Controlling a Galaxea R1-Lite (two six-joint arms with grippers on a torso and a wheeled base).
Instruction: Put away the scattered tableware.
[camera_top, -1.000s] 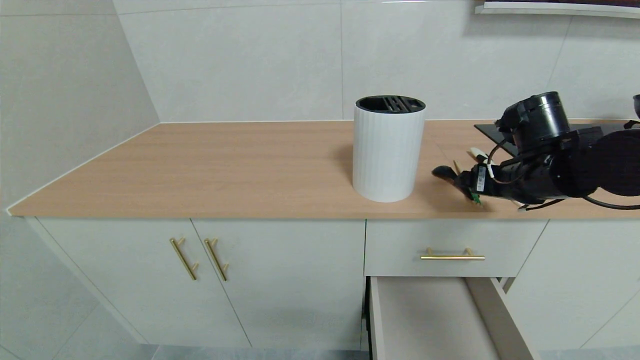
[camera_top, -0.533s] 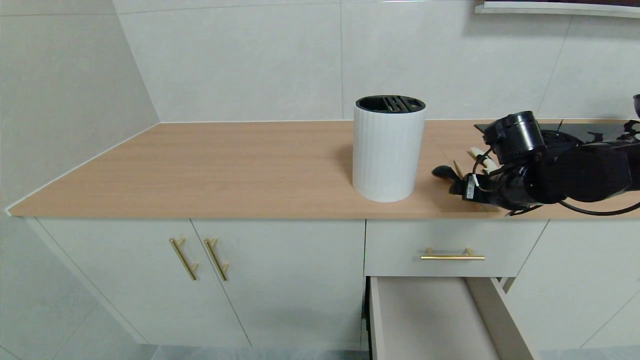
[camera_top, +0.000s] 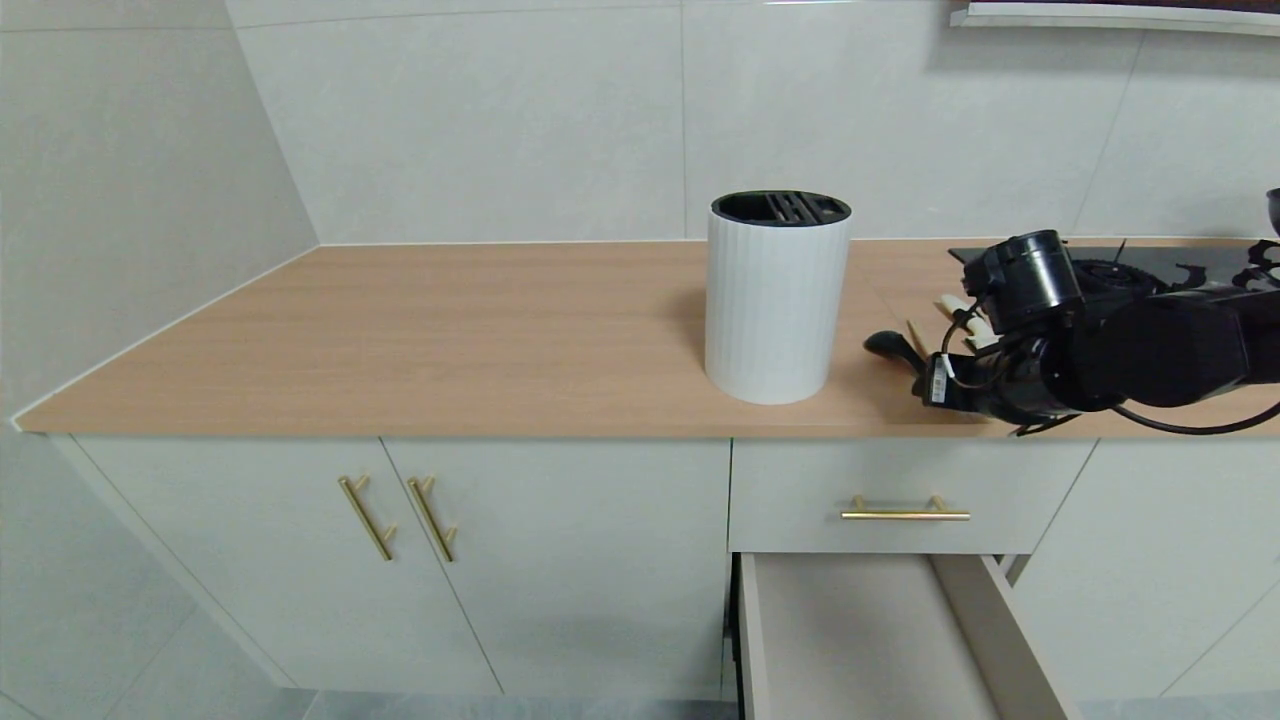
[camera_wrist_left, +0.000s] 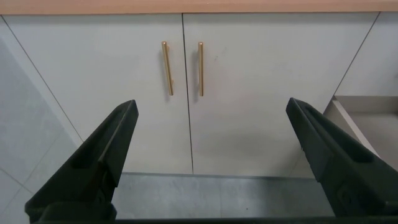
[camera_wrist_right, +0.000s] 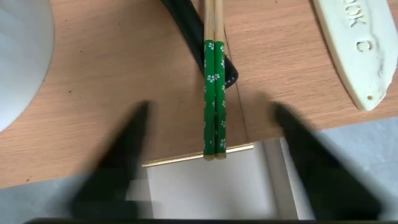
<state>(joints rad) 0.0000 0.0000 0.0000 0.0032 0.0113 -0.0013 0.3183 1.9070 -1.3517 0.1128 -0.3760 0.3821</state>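
Roughly at the front right of the wooden counter (camera_top: 450, 340): pair of chopsticks (camera_wrist_right: 214, 74), flat on the surface, just right of the white holder (camera_top: 775, 310). Plain wood shafts, green ends with a small white flower print. Side by side, touching along their length. Green ends right at the counter's front edge, maybe slightly over it. Laid across a black utensil (camera_wrist_right: 186, 37) lying under them at an angle. Near them, farther from the holder, a white ceramic piece (camera_wrist_right: 357, 56), also flat on the counter.

Holder upright, ribbed wall, black slotted insert on top.

Right arm low over the counter, coming in from the right, forearm about level. Right gripper (camera_wrist_right: 211, 124) down over the green ends of the chopsticks. Fingers (camera_wrist_right: 118, 168) spread wide, one on each side of the pair, apart from both sticks. Blurred in the wrist view.

Left gripper (camera_wrist_left: 211, 155) below counter height, facing the cabinet doors (camera_wrist_left: 186, 124) with their two gold handles. Fingers (camera_wrist_left: 93, 168) spread wide.

Below the counter at right: closed drawer with a gold handle (camera_top: 905, 515), and under it an open drawer (camera_top: 850, 640). Black stovetop (camera_top: 1150, 262) at the far right of the counter.
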